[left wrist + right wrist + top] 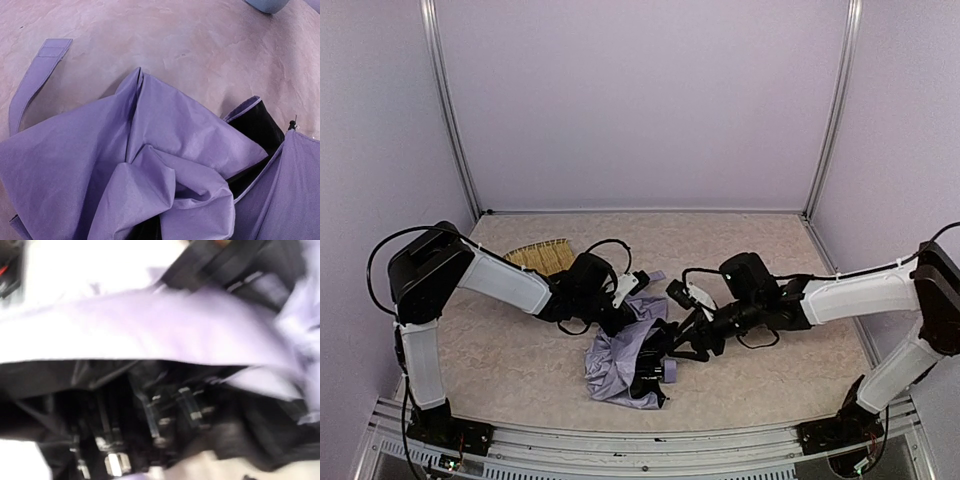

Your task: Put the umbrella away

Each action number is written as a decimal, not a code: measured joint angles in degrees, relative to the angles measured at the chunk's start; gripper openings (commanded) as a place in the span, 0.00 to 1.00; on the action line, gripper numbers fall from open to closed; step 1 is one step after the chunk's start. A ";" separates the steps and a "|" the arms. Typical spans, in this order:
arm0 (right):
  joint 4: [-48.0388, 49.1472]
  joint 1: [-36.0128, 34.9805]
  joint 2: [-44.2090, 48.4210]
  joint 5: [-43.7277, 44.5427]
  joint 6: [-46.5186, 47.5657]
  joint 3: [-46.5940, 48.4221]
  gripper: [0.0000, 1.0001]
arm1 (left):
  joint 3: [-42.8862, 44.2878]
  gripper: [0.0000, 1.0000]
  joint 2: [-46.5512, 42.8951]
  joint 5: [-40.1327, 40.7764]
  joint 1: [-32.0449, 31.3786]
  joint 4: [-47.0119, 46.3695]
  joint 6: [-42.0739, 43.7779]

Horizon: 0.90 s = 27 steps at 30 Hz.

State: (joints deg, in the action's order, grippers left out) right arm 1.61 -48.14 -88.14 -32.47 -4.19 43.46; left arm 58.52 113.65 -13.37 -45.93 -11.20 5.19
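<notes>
The umbrella (620, 365) is lying crumpled at mid-bench (770, 240), its strap (35, 80) trailing unfastened. The left fingers (623, 318) and right fingers (688, 330) are pressing into the canopy, the left's opening impossible to tell, the right open. Bundling and stowing are not yet done.

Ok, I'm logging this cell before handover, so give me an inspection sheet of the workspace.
Surface: beige marbled tabletop, no damage seen.
Job's things: pale lavender fabric umbrella, crumpled mid-table, black lining showing, not put away.
Clutter: woven straw fan-shaped tray toward the far left; light blue cup, edge only.
Grippers: left gripper and right gripper both at the umbrella; left jaws unclear, right jaws open.
Cables: black cables looping off both wrists.
Surroundings: plain lavender walls, metal frame posts.
</notes>
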 measured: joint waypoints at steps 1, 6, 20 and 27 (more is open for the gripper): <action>0.00 -0.02 1.75 1.79 -0.11 -0.44 0.74 | 0.00 0.00 0.00 0.00 0.00 0.00 0.13; -0.31 -4.39 11.26 12.26 2.86 -1.31 0.88 | 0.04 0.00 0.11 -0.11 0.00 -0.04 0.44; 3.98 -21.66 -2.91 23.52 20.11 9.73 0.00 | 0.09 0.00 0.11 -0.13 0.00 0.00 0.83; 3.19 -20.39 -3.19 26.82 20.72 10.67 0.00 | 0.07 0.00 0.09 -0.11 -0.04 -0.02 1.05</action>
State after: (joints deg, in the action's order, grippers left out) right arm 4.80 -68.53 -91.33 -5.65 16.53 54.13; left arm 58.59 113.73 -13.47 -45.98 -11.22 6.24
